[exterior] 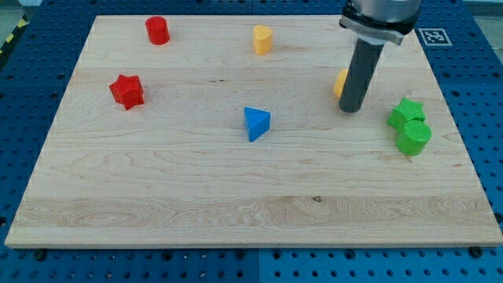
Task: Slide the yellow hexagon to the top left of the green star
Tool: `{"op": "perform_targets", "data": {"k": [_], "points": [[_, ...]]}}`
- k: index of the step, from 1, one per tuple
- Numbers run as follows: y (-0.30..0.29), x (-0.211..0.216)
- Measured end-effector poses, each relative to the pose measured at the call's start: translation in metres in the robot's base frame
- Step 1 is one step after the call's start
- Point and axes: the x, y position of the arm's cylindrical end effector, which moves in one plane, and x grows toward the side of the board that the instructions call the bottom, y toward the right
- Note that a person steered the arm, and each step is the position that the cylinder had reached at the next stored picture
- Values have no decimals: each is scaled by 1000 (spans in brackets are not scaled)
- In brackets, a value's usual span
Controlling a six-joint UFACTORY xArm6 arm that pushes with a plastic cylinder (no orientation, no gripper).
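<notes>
Yellow hexagon (340, 82) sits at the view's upper right of the counter (157, 196), mostly hidden behind the rod, only a sliver showing at the rod's left edge. My tip (350, 109) is down at the board, touching or just beside that sliver on its right; can't tell which. No jaws on this rig, just a bare rod, so nothing clenched or released.

The green star (406, 112) is near, to the view's right of the tip, with a green cylinder (414, 137) touching it just below.

Handling, as a guess: small rigid plastic block, light, slides easily on smooth wood, likely to spin if you push off-centre. You can't grip it, so push on a flat side through its middle. It already lies left and slightly above the star; probably a short nudge finishes it.

Also on the wood: second yellow block (262, 38) at top centre, shape unclear, blue triangle (256, 123) mid-board, red cylinder (158, 30) and red star (126, 90) at left. Around the board is a blue perforated base (23, 118).
</notes>
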Motion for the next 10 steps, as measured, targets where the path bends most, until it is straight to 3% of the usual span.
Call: {"op": "perform_targets", "data": {"k": [1, 3, 5, 6, 7, 9, 10], "points": [[-30, 23], [-60, -20], [-25, -33], [-56, -46], [-39, -71], [27, -58], [-15, -48]]}}
